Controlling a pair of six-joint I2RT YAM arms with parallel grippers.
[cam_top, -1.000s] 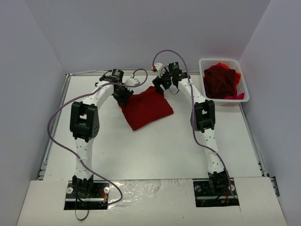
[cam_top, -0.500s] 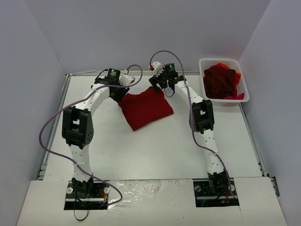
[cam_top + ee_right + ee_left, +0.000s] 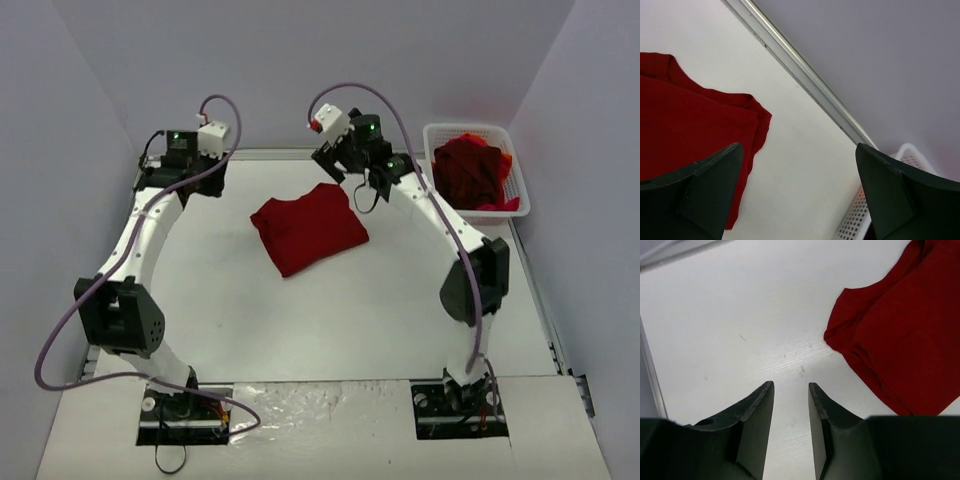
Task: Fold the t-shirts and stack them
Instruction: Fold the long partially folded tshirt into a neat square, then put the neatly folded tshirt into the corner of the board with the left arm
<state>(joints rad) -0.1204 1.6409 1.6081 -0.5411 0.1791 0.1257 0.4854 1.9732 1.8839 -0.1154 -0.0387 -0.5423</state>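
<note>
Left gripper (image 3: pixel 790 390): raised over bare table (image 3: pixel 350 310) at the far left, jaws a narrow gap apart, holding nothing. Shirt (image 3: pixel 308 228): dark red, folded, flat at mid-table toward the back, touched by neither arm. Right gripper (image 3: pixel 797 150): raised by the shirt's far corner, jaws wide, empty. Basket (image 3: pixel 470 128): far right, heaped with unfolded shirts (image 3: pixel 468 172).

Step, as judged: one fold is finished, and the next move calls for the right gripper to go down onto the folded shirt on the table. Writing, brands, labels: none legible.
</note>
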